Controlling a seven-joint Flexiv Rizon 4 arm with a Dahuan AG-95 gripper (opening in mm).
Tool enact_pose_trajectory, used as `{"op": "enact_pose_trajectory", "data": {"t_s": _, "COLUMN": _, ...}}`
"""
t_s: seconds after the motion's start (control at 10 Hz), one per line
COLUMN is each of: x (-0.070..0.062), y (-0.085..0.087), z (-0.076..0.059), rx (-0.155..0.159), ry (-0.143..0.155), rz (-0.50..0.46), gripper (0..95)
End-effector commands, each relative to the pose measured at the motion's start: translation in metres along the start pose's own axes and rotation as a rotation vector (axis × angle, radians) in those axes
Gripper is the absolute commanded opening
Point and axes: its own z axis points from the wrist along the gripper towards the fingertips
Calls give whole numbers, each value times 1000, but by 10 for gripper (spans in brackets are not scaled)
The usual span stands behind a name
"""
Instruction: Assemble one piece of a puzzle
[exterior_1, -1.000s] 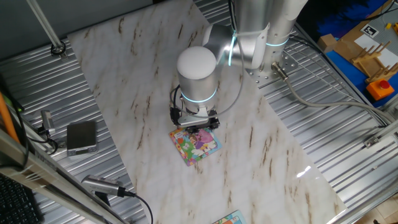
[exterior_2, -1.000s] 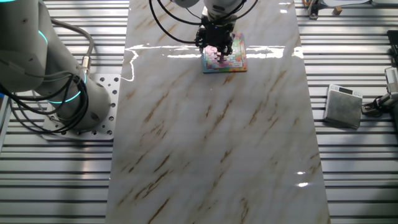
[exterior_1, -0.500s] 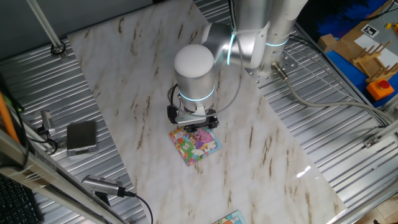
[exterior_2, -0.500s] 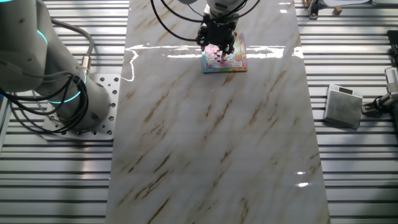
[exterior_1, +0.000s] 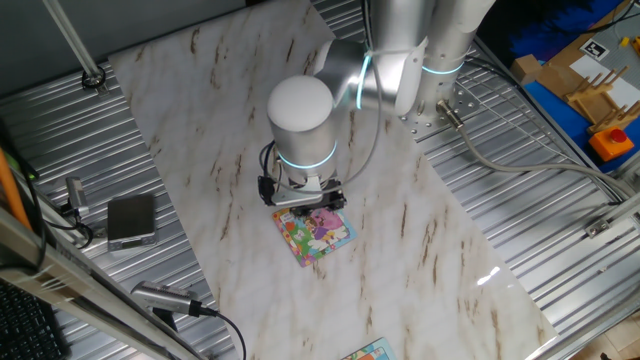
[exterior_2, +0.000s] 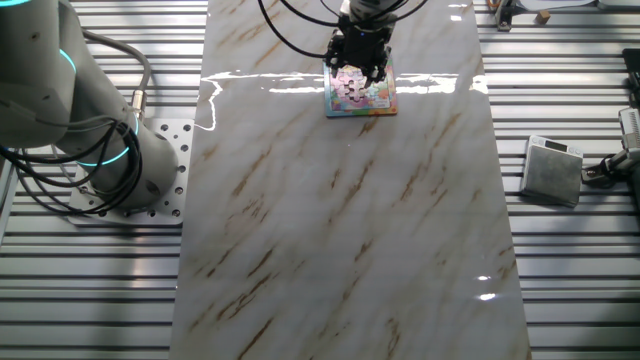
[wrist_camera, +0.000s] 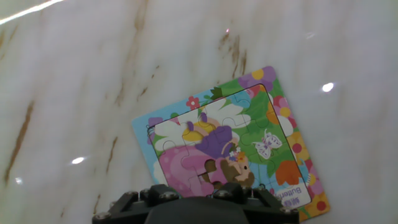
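Puzzle (wrist_camera: 230, 146) lies flat on the marble worktop (exterior_2: 340, 230), gripper (exterior_1: 306, 203) hovering right over its edge. Can't spot the piece anywhere, and the jaws are partway open, though the hand view only catches their base. My worry: a slightly off placement would shove the loose board sideways.

Partial upside-down word "Butterf…" on the puzzle (wrist_camera: 231, 148) border, rest cut off
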Motion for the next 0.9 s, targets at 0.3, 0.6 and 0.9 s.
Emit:
{"op": "enact_pose_trajectory", "data": {"t_s": 0.3, "x": 0, "y": -4, "z": 3, "rx": -2, "ry": 0, "rz": -1, "gripper": 570}}
{"op": "enact_pose_trajectory", "data": {"t_s": 0.6, "x": 2, "y": -5, "z": 3, "rx": 3, "ry": 2, "rz": -4, "gripper": 570}}
{"op": "enact_pose_trajectory", "data": {"t_s": 0.9, "x": 2, "y": -4, "z": 3, "rx": 10, "ry": 13, "rz": 2, "gripper": 570}}
